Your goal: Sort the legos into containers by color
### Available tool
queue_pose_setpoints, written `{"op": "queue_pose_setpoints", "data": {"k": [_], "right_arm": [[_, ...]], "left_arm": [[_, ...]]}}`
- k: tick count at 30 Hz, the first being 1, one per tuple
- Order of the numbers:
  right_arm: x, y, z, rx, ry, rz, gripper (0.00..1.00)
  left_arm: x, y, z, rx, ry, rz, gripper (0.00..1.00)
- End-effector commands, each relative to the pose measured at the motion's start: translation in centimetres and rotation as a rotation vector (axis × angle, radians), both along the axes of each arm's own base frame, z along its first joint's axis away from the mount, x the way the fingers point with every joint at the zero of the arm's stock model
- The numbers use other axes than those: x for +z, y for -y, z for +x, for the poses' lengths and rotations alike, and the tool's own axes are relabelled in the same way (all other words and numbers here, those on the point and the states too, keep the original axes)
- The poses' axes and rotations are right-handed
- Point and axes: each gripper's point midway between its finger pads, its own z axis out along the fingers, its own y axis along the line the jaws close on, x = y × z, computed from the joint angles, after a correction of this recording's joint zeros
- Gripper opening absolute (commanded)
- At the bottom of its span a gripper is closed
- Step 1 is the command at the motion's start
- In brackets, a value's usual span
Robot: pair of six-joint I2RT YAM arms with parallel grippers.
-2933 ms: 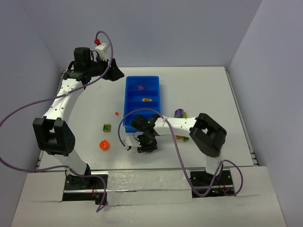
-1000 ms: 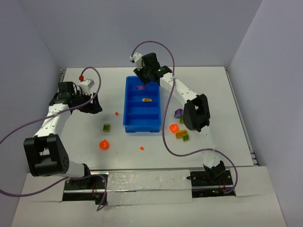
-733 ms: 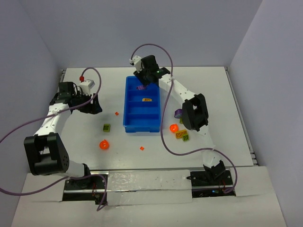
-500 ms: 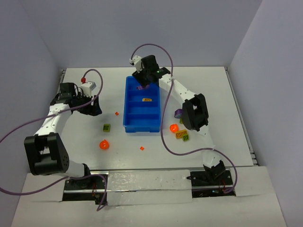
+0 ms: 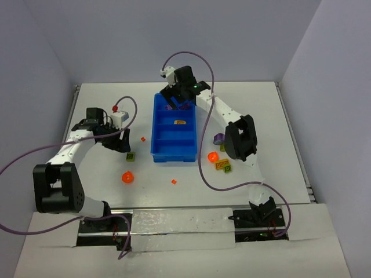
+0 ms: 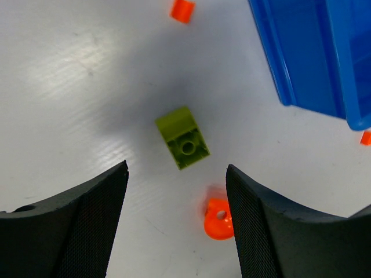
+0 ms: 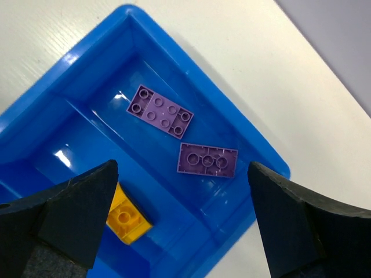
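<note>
Twelve legos show across the views. In the blue tray (image 5: 156, 130), a purple plate (image 7: 159, 111) and a second purple plate (image 7: 207, 158) lie flat and apart in the far end compartment, and one yellow brick (image 7: 127, 221) sits in the next compartment. On the white table (image 5: 261, 110) left of the tray lie one lime green brick (image 6: 182, 138), one round orange piece (image 6: 219, 211) and a small orange bit (image 6: 182, 10). A second orange bit (image 5: 173, 181) lies off the tray's near end. To the right cluster a purple piece (image 5: 218, 138), another round orange one (image 5: 213, 157), a yellowish piece (image 5: 221, 164) and two lime green pieces (image 5: 227, 168), with the right arm's black elbow (image 5: 239, 142) just beside them. The left gripper (image 6: 177, 174) hovers over the lime green brick with its jaws spread wide and empty. The right gripper (image 7: 182, 169) hangs over the purple plates, equally wide and empty. Half a second earlier the left gripper was farther out to the left, while the right was over the same compartment.
</note>
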Motion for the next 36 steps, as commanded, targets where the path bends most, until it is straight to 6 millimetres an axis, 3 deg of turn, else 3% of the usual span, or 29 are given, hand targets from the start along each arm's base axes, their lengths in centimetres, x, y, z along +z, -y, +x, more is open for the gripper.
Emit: {"op": "queue_pose_setpoints", "data": {"k": [1, 9, 16, 23, 29, 36], "right_arm": [[10.7, 1.4, -0.6, -0.046, 0.121, 0.158, 1.0], [16.9, 4.5, -2.4, -0.117, 0.113, 0.315, 1.0], [19.5, 7.8, -3.5, -0.173, 0.113, 0.362, 1.0], [18.8, 9.8, -4.1, -0.202, 0.094, 0.345, 1.0], [18.1, 10.5, -4.3, -0.215, 0.077, 0.339, 1.0], [17.9, 10.8, -5.0, -0.208, 0.067, 0.322, 1.0]], "left_arm": [[-1.5, 1.1, -2.7, -0.065, -0.096, 0.048, 0.75], [-3.2, 2.9, -3.1, -0.022, -0.173, 0.07, 0.75], [-4.7, 1.9, -1.7, 0.073, -0.198, 0.135, 0.68], [-5.4, 1.4, -0.6, 0.108, -0.195, 0.167, 0.63], [-5.2, 1.3, 0.6, 0.122, -0.164, 0.176, 0.5], [-4.0, 1.0, 1.4, 0.128, -0.119, 0.186, 0.18]]}}
